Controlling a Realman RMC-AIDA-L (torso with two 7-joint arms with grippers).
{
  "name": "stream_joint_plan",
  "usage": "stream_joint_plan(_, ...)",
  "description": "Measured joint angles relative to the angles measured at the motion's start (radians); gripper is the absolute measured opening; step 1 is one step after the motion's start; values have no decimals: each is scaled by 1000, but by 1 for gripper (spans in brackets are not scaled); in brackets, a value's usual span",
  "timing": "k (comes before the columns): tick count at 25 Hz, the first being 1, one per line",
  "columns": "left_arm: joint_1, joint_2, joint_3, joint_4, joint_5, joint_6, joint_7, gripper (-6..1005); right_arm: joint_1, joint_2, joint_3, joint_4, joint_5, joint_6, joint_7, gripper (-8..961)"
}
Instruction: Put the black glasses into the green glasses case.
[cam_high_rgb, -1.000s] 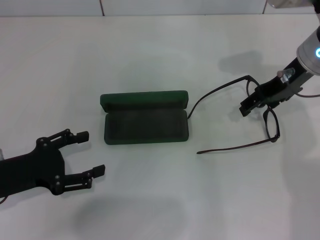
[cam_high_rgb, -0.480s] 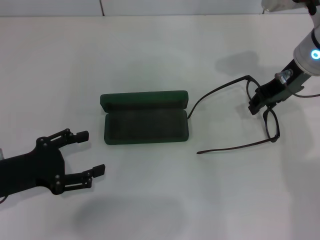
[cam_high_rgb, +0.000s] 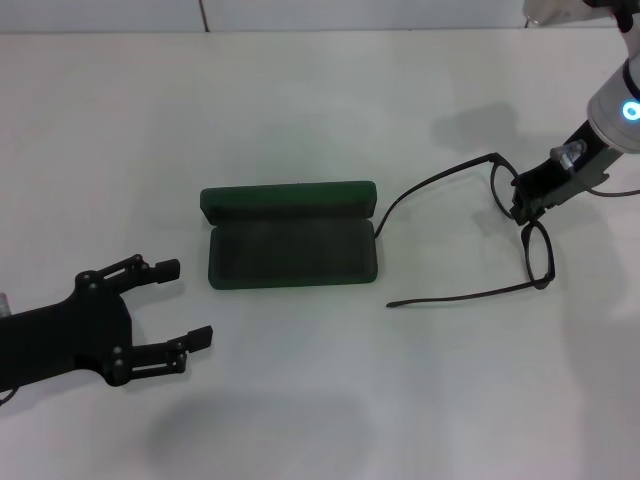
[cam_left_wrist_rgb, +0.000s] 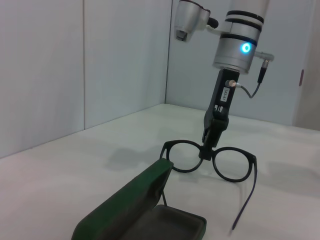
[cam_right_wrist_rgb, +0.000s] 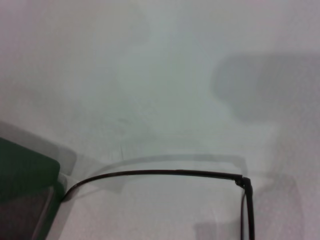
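The black glasses (cam_high_rgb: 538, 255) are at the right of the table, their temples unfolded and stretched toward the green glasses case (cam_high_rgb: 288, 200). The case lies open in the middle, lid raised behind a dark lined tray. My right gripper (cam_high_rgb: 522, 208) is shut on the bridge between the two lenses. The left wrist view shows the right gripper (cam_left_wrist_rgb: 206, 152) pinching the glasses (cam_left_wrist_rgb: 235, 165) upright beyond the case (cam_left_wrist_rgb: 130, 205). In the right wrist view one temple (cam_right_wrist_rgb: 165, 172) runs to the case corner (cam_right_wrist_rgb: 22, 170). My left gripper (cam_high_rgb: 184, 303) rests open at the near left.
The white table (cam_high_rgb: 300, 100) ends at a pale wall along the far edge. A light grey wall corner (cam_left_wrist_rgb: 167, 55) stands behind the right arm in the left wrist view.
My right gripper has shifted right and back along the frame to the bridge and closed there. The lenses and the near temple's tip have slid slightly left. The left arm stayed put.
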Motion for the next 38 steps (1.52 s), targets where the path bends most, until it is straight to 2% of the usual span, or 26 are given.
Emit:
stream_joint_plan(5,-2,1,-2,-9,0,0,0,887,3,-2,-1,-3,-5,-8,0,77)
stream_joint_plan(12,0,2,-3,-10,0,0,-4,887,-27,-7,4,-81,-23,-29,-8,70)
stream_joint_plan(16,0,3,-3,-9,0,0,-6,888,-78,-17,6,-179,-16,-60,-16,60)
stream_joint_plan(22,0,3,-2,-9,0,1,-8,888,-110,-35,26,-216,-11,-71,-61,45)
stream_joint_plan(24,1,2,-3,-9,-4,5,-11,888,-118,-34,69,-218,0,-71,-119,45)
stream_joint_plan(25,2,2,-3,-9,-6,7,-14,887,-128,-31,123,-220,18,-73,-181,45)
stream_joint_plan(28,3,2,-4,-9,-7,12,-28,887,-149,-29,175,-230,57,-75,-274,45)
stream_joint_plan(35,-6,2,-2,-9,-8,50,-54,888,-264,-44,216,-304,231,-62,-497,45)
stream_joint_plan(38,-16,2,-2,-9,-8,53,-70,888,-311,-41,288,-323,318,-63,-615,45)
